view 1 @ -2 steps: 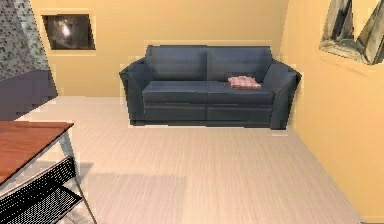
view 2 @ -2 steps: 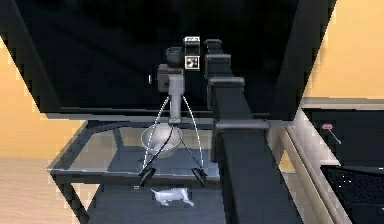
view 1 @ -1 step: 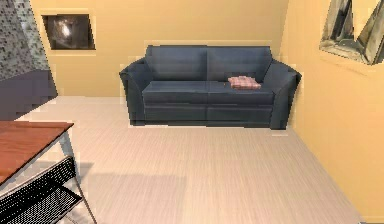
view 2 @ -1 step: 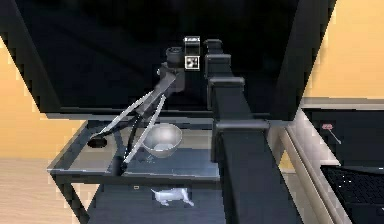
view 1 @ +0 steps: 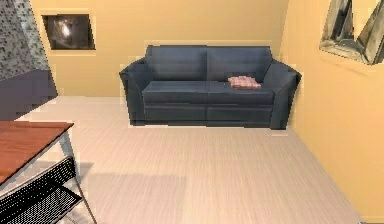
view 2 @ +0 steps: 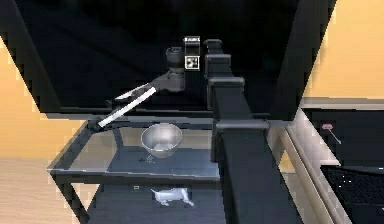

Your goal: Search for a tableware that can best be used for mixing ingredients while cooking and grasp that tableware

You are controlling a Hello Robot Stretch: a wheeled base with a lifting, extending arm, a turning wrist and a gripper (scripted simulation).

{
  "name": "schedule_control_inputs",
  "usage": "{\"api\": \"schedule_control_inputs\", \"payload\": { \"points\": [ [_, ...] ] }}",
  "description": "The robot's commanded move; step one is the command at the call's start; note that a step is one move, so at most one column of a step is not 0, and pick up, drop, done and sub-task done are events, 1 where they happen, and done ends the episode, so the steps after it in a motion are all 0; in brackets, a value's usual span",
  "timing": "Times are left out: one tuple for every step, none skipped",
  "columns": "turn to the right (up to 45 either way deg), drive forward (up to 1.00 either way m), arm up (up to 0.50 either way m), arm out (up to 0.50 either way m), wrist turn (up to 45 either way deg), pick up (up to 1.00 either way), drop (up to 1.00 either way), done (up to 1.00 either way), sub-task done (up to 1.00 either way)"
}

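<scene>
A shiny metal bowl (view 2: pixel 160 140) stands upright on the top shelf of a dark TV stand (view 2: pixel 95 160) in the arm side view. The arm (view 2: pixel 235 130) rises just right of the bowl and ends at two white marked squares in front of the black TV screen. The gripper (view 2: pixel 122 107) reaches down and left from them, its pale thin fingers (view 2: pixel 135 98) slanting above and left of the bowl. I cannot tell whether it holds anything or touches the bowl.
A large black TV (view 2: pixel 150 45) stands behind the bowl, and a small white object (view 2: pixel 170 195) lies on the lower shelf. In the forward view a blue sofa (view 1: pixel 210 85) with a pink cushion (view 1: pixel 243 82) lines the yellow wall. A wooden table (view 1: pixel 25 145) sits at the left.
</scene>
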Motion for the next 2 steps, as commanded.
{"api": "schedule_control_inputs", "payload": {
  "points": [
    [0.0, 0.0, 0.0, 0.0, 45.0, 0.0, 0.0, 0.0, 0.0],
    [0.0, 0.0, 0.0, 0.0, 21.0, 0.0, 0.0, 0.0, 0.0]
  ]
}}
